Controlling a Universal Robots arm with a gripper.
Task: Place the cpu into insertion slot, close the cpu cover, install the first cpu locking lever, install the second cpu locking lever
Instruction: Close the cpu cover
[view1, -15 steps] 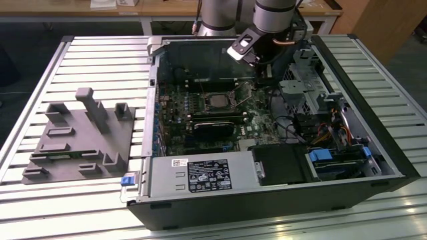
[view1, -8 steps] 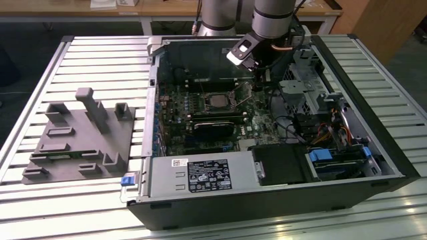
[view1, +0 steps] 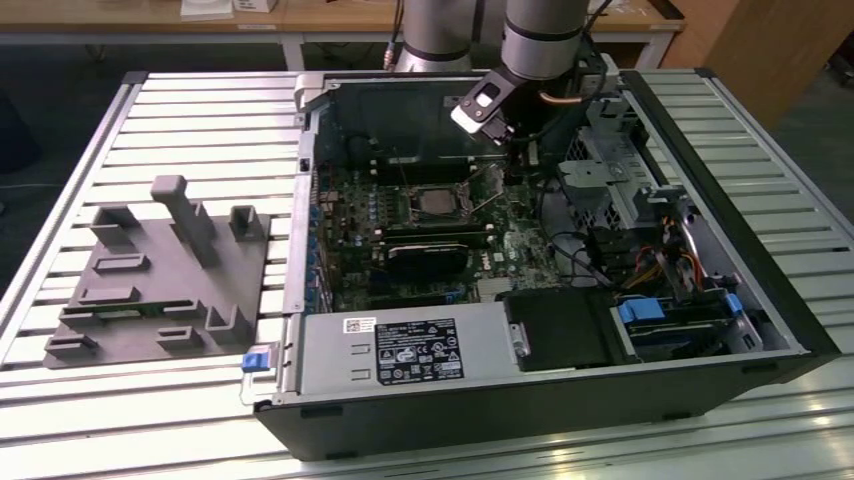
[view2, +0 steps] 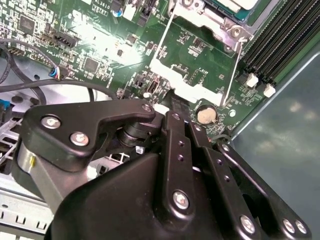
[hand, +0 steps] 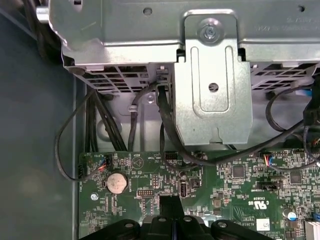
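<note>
- Jaws of the gripper (hand: 172, 212) look pressed together with nothing between them, low over the green circuit board (hand: 225, 180).
- Cpu (view1: 434, 200) sits in the insertion slot (view1: 404, 200), apart from the jaws, toward the exterior view's left of them.
- Silvery cpu cover (view2: 200, 17) borders the socket; a thin wire lever (view2: 231, 75) runs beside it.

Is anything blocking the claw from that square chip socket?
The open cpu cover blocks it. The cover sticks out over the green circuit board between the gripper and the insertion slot; a thin wire lever runs along that stretch's edge.
</note>
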